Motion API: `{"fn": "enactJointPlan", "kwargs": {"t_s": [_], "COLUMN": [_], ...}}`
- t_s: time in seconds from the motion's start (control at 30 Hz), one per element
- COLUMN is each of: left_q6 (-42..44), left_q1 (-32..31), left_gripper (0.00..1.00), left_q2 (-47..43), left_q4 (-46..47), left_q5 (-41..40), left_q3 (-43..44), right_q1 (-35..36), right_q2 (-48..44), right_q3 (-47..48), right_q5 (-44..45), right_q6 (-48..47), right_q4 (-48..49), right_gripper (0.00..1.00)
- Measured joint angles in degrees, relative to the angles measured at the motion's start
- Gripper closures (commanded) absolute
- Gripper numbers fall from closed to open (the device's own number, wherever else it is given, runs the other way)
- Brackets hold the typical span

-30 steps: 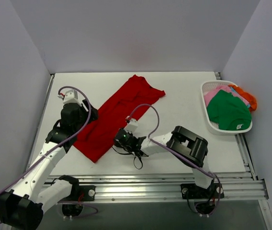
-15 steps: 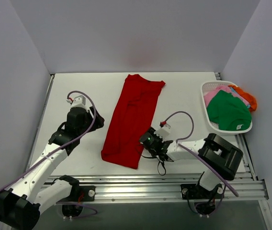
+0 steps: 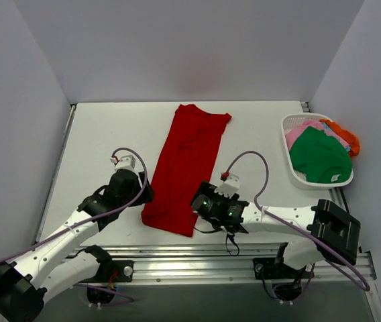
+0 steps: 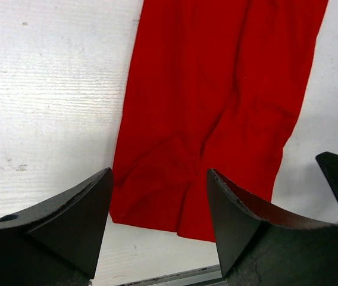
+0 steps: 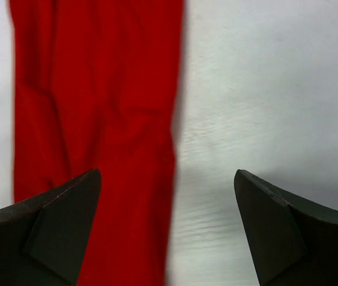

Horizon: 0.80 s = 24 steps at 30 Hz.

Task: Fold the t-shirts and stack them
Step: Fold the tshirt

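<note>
The red t-shirt [image 3: 185, 164] lies flat on the white table as a long narrow strip, running from the far middle to the near edge. My left gripper [image 3: 146, 194] is open just left of its near end. In the left wrist view the shirt's near hem [image 4: 216, 119] shows beyond the gripper [image 4: 159, 174], which holds nothing. My right gripper [image 3: 199, 202] stands open at the strip's right side. In the right wrist view the shirt's right edge [image 5: 97, 119] runs between the open fingers of the gripper [image 5: 167, 173]. Green [image 3: 320, 157], pink [image 3: 298, 131] and orange [image 3: 345, 134] t-shirts lie in the basket.
A white slatted basket [image 3: 292, 168] stands at the table's right edge. An aluminium rail [image 3: 244, 258] runs along the near edge, just in front of the shirt's hem. Grey walls close off the left, far and right sides.
The red shirt swung from a diagonal to lying straight. My right gripper opened and let go of it. My left arm moved nearer, to the shirt's near end.
</note>
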Motion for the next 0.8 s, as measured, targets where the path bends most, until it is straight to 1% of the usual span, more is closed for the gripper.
{"fn": "enactJointPlan", "kwargs": {"t_s": [0.17,0.23,0.3,0.4,0.5,0.63,0.8], "left_q6": [0.0,-0.2,-1.2,-3.0,-4.7,-7.1,-9.9], "left_q1": [-0.3,-0.3,-0.7,-1.7,-3.1,-5.6,-8.5], "left_gripper": [0.27,0.27,0.27,0.27,0.27,0.3,0.3], "left_q2": [0.7,1.6,2.9,5.7,8.3,11.8,17.2], "left_q4": [-0.2,-0.3,-1.0,-3.7,-6.1,-6.9,-7.0], "left_q5": [-1.0,-1.0,-1.0,-1.2,-1.5,-1.7,-2.1], "left_q3": [-0.8,-0.8,-0.8,-0.8,-0.8,-1.3,-1.3], "right_q1": [1.7,2.2,2.5,2.8,2.8,3.1,4.2], "right_q2": [5.8,7.9,8.8,8.8,7.2,1.6,-5.9], "right_q3": [11.5,13.7,13.8,12.0,7.5,-0.3,-5.2], "right_q5": [-0.1,-0.5,-1.0,-1.4,-1.8,-2.0,-2.0], "right_q6": [-6.2,-7.6,-8.2,-8.2,-7.1,-4.6,-1.6], "right_q4": [1.6,2.8,2.9,3.1,3.1,0.8,-1.2], "right_gripper": [0.12,0.12,0.12,0.12,0.13,0.14,0.15]}}
